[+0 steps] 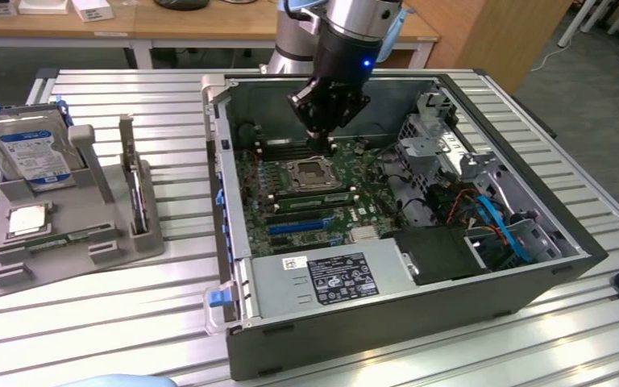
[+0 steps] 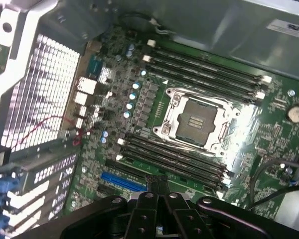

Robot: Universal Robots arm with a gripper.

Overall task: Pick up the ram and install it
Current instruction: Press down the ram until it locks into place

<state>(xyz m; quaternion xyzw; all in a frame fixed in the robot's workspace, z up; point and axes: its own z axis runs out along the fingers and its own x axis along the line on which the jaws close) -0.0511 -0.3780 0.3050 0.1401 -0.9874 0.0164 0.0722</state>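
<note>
The dark, two-fingered gripper point(image 1: 321, 139) hung inside the open black computer case point(image 1: 567, 266), low over the green motherboard point(image 1: 358, 211) near the memory slots on the far side of the square silver CPU socket point(image 1: 312, 172). Its jaws were closed together; whether anything thin was pinched between them was hard to make out, though in the wrist view the fingertips point(image 2: 158, 185) looked pressed together with nothing green showing. A long, narrow green circuit-board stick, the ram point(image 1: 70, 239), appeared to lie on the grey plastic parts holder point(image 1: 126, 250) outside the case, at the exterior view's left, below the blue-labelled silver hard drive point(image 1: 32, 151).

The risks, as I judge them: the closed fingers sat near the bare socket, and a stray touch could bend its contacts; pressing on a slot at a tilt could strain the latches.
</note>
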